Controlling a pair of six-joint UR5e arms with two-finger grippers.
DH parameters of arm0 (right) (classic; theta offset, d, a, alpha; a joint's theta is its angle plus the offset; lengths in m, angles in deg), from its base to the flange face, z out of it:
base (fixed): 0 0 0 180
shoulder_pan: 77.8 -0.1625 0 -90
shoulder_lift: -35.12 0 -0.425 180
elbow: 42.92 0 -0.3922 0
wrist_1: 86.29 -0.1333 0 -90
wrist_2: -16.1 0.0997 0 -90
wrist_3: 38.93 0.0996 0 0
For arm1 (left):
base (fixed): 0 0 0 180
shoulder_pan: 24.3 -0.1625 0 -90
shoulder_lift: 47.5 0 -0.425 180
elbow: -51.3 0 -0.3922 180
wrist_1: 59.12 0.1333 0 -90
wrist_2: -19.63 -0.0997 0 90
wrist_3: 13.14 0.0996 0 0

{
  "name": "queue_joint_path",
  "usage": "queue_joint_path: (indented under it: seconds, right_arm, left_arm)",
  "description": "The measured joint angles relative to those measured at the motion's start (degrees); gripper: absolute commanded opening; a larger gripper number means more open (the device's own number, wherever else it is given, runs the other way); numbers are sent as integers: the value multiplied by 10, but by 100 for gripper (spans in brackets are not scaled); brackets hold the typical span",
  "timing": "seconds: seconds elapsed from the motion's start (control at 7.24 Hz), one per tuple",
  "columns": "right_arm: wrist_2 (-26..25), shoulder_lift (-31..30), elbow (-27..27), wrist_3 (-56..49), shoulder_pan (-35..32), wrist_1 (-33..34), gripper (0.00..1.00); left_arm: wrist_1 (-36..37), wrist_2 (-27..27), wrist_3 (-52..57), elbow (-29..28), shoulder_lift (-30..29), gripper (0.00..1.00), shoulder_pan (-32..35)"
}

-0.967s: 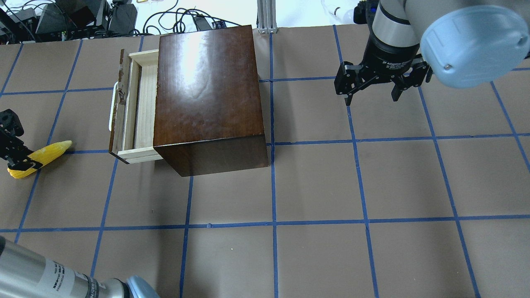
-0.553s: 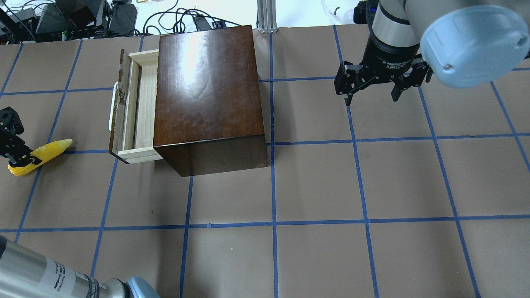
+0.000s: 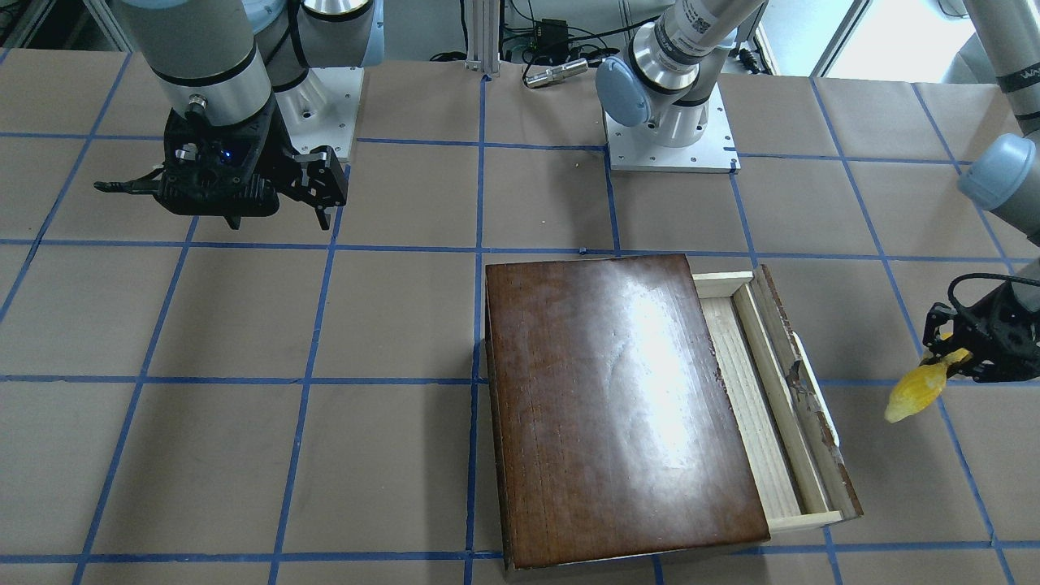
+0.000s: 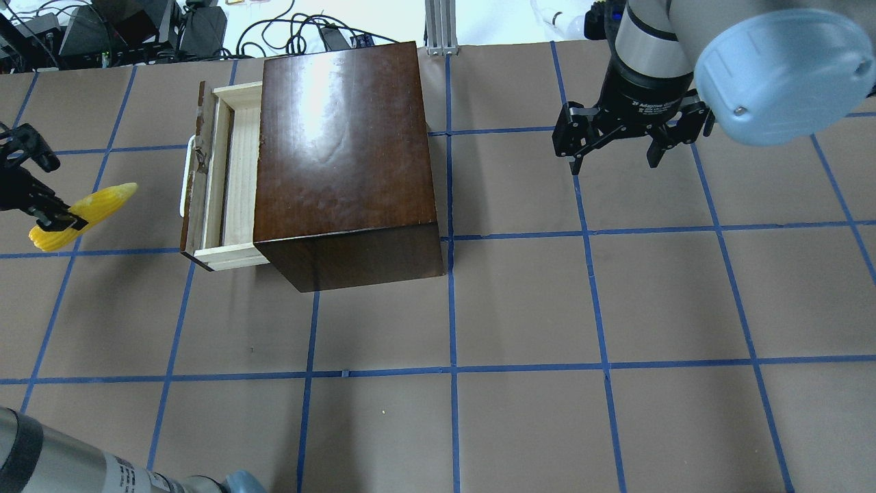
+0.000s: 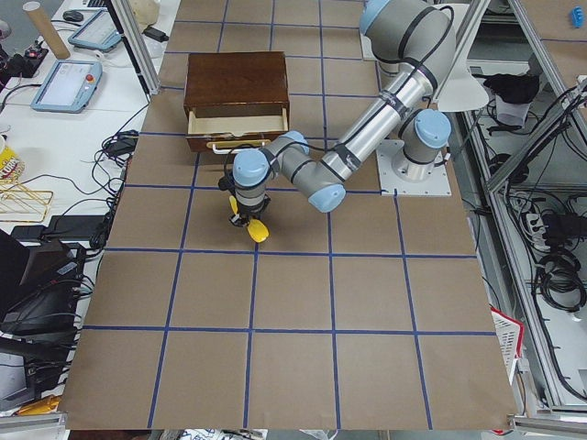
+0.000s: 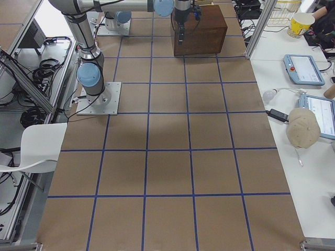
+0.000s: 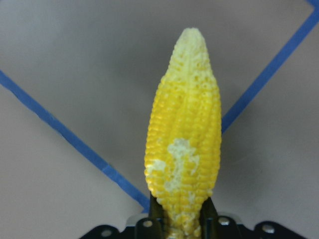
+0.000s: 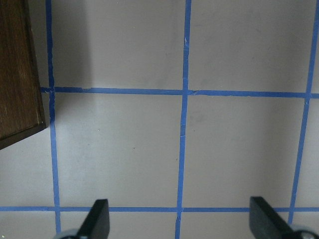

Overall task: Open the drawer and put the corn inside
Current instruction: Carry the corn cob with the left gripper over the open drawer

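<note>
The yellow corn [image 4: 85,213] is held in my left gripper [image 4: 51,218], which is shut on its thick end and holds it off the table, left of the drawer. The corn also shows in the front view [image 3: 916,390], in the left side view [image 5: 257,228], and in the left wrist view [image 7: 183,144], tip pointing away. The drawer [image 4: 229,171] is pulled partly out of the dark-brown box [image 4: 342,157]; its pale-wood tray is bare, with its white handle [image 4: 185,174] facing the corn. My right gripper [image 4: 616,161] is open and empty, right of the box.
Brown paper with blue tape lines covers the table [image 4: 520,308]. Cables and equipment lie past the far edge [image 4: 137,31]. The box corner shows in the right wrist view [image 8: 20,74]. My right arm's elbow joint [image 4: 780,68] hangs over the far right.
My left gripper has lifted the corn off the table and carried it toward the far side and slightly toward the drawer. The right arm and the drawer have not moved.
</note>
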State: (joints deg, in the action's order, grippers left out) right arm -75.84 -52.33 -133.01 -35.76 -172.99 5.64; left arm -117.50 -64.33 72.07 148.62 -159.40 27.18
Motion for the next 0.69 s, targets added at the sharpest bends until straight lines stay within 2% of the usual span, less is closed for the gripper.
queue_joint_path:
  seconds: [0.28,0.69]
  right_arm:
    - [0,0,0,0,0,0,100]
    - [0,0,0,0,0,0,100]
  left_arm:
    - [-35,0,-91,-7,39,16,45]
    - [-154,-1,-211,-75,80,18,107]
